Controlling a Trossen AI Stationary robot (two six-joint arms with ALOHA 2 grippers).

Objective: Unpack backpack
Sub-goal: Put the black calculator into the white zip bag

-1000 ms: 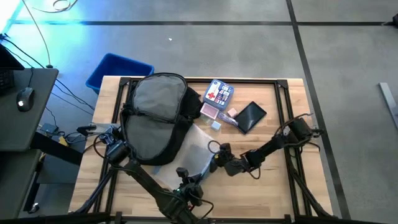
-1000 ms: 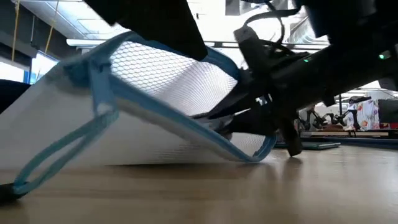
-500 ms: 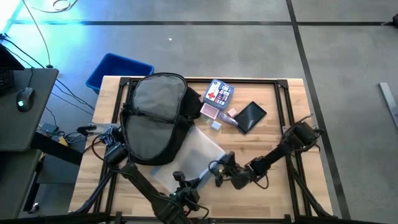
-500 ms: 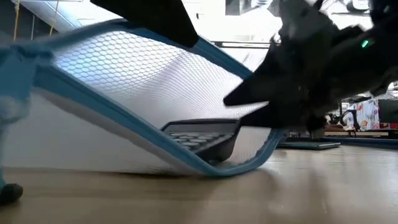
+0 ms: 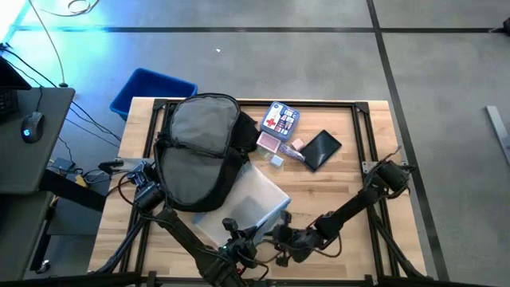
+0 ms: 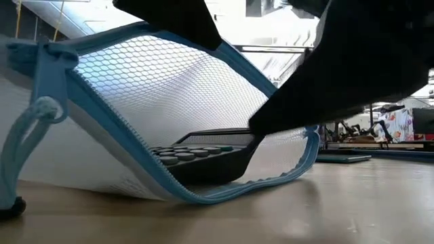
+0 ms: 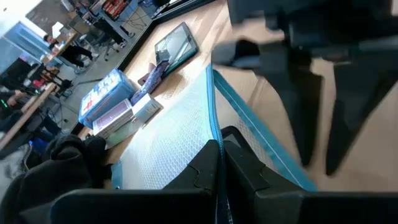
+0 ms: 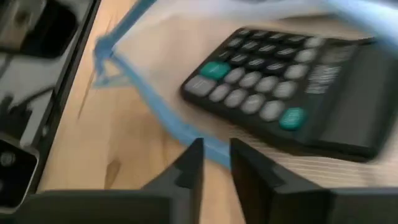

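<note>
The black backpack [image 5: 199,151], grey lining up, lies at the table's left middle. In front of it a clear mesh pouch [image 5: 253,201] with a blue zip rests on the wood, its mouth gaping toward the near edge. A dark calculator [image 8: 292,87] lies inside it, and its near end also shows in the low view [image 6: 203,154]. My left gripper [image 7: 219,165] is shut on the pouch's upper lip. My right gripper [image 8: 214,165] sits at the mouth's lower lip, near the table's front edge, fingers almost together. My left gripper pinches the upper mesh wall at the mouth [image 7: 214,134] between its two fingers and holds that lip raised off the table. My right gripper has the lower blue zip edge [image 8: 186,134] below its two fingers, which come slanting down from the table's right. That end of the edge curls up off the wood [image 6: 313,146].
Behind the pouch lie a blue box with a red cross [image 5: 280,118], a pink packet [image 5: 269,142], two small items and a black slab [image 5: 321,149]. A blue bin [image 5: 151,89] stands off the table's far left corner. Bare wood lies at the right.
My right gripper has gone toward the table's near edge and somewhat left, rolling as it went, and now sits at the pouch's mouth. The mouth gapes wider than a second ago, its lower zip edge is drawn out, and the calculator inside has come into the low view.
</note>
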